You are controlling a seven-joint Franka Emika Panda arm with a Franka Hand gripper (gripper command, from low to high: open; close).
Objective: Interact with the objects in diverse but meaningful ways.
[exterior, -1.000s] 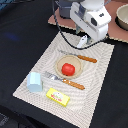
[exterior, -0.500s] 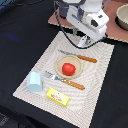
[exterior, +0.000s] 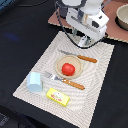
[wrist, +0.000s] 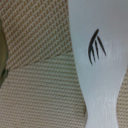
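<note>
A red tomato (exterior: 68,68) lies on the round beige plate (exterior: 58,63) in the middle of the woven placemat (exterior: 97,95). A pale blue cup (exterior: 35,81) lies on its side at the mat's corner on the exterior view's left. Next to it is a flat yellow packet (exterior: 57,96). My gripper (exterior: 83,39) hangs low over the mat's far edge, beyond the plate, and its fingers show below the white hand. In the wrist view a flat white piece (wrist: 95,55) with a black mark fills the right half of the frame, close above the weave.
A wooden-handled knife (exterior: 80,56) lies beyond the plate and a wooden-handled fork (exterior: 65,80) lies in front of it. A brown board (exterior: 114,27) with a bowl (exterior: 122,17) sits at the back on the exterior view's right. Dark tabletop surrounds the mat.
The arm has shifted slightly toward the exterior view's left. The tomato, cup, packet and cutlery have not moved.
</note>
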